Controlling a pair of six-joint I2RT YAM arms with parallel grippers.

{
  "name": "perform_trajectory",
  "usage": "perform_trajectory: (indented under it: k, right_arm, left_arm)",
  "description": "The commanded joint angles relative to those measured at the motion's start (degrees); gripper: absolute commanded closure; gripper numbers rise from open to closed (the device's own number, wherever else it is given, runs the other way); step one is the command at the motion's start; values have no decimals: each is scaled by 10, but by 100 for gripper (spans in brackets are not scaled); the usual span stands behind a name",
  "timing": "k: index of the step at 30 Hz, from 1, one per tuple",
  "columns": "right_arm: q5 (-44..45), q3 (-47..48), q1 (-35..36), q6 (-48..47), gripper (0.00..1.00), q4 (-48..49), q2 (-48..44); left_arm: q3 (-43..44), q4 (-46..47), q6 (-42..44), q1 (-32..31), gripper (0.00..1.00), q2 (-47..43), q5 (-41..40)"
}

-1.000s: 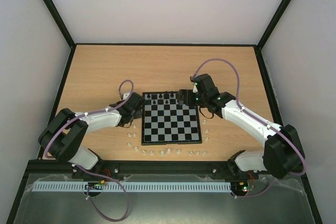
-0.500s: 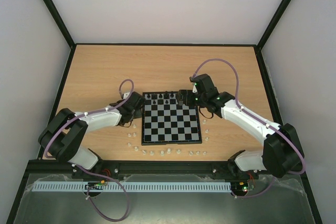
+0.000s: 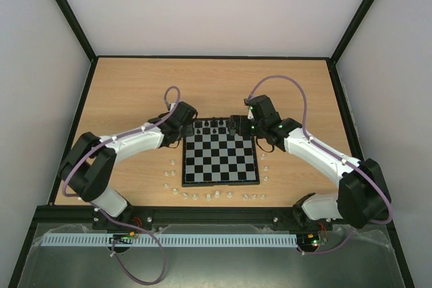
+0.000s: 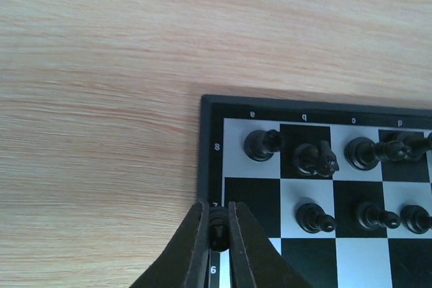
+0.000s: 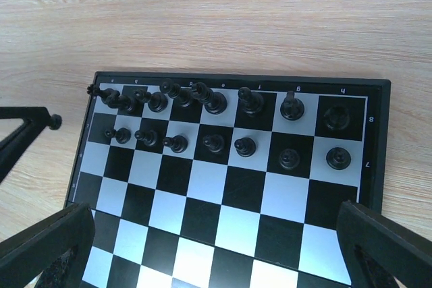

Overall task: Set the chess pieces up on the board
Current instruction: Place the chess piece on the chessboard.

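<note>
The board [image 3: 223, 161] lies in the middle of the table, with black chess pieces [image 3: 214, 125] in its two far rows. My left gripper [image 3: 191, 128] is at the board's far left corner. In the left wrist view it [image 4: 217, 234] is shut on a small black pawn [image 4: 219, 226], held over the board's left border [image 4: 208, 139] beside row 7; the dark square next to it is bare. My right gripper [image 3: 238, 126] hovers over the far right part of the board. In the right wrist view it [image 5: 216, 234] is open and empty above the board [image 5: 202, 187].
Several tiny white pieces [image 3: 209, 196] lie on the wood table along the board's near edge, left side [image 3: 167, 173] and right side [image 3: 265, 166]. Black frame rails edge the table. My left gripper's finger and its pawn [image 5: 55, 121] show at the left of the right wrist view.
My left gripper has moved away from me and right, from beside the board's left edge to its far left corner. The right arm has hardly moved.
</note>
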Motion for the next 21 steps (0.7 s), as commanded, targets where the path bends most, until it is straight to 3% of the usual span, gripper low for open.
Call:
perform_trajectory:
  k: [1, 21]
  right_arm:
    - [10, -2, 5, 2, 1, -5, 6]
    - [11, -1, 4, 1, 1, -6, 9]
  left_arm:
    - [22, -15, 11, -11, 94, 32, 12]
    - [51, 7, 11, -24, 91, 95, 18]
